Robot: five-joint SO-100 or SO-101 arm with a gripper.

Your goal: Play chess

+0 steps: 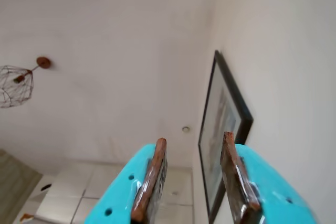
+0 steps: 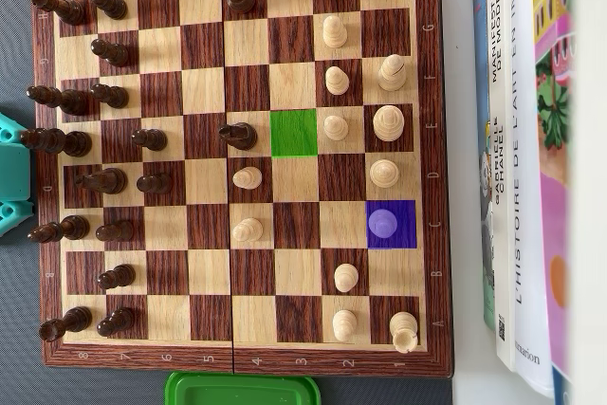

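In the overhead view a wooden chessboard lies flat, with dark pieces along its left side and light pieces on the right half. One empty square is tinted green. Another is tinted purple, and a light piece stands on it. A dark piece stands just left of the green square. In the wrist view my gripper points up at a ceiling and wall. It is open, with nothing between its brown-padded turquoise fingers. No board shows in that view. Only a turquoise part of the arm appears at the overhead view's left edge.
Books lie along the board's right side. A green lid or box sits just below the board's lower edge. The wrist view holds a framed picture on the wall and a wire lamp on the ceiling.
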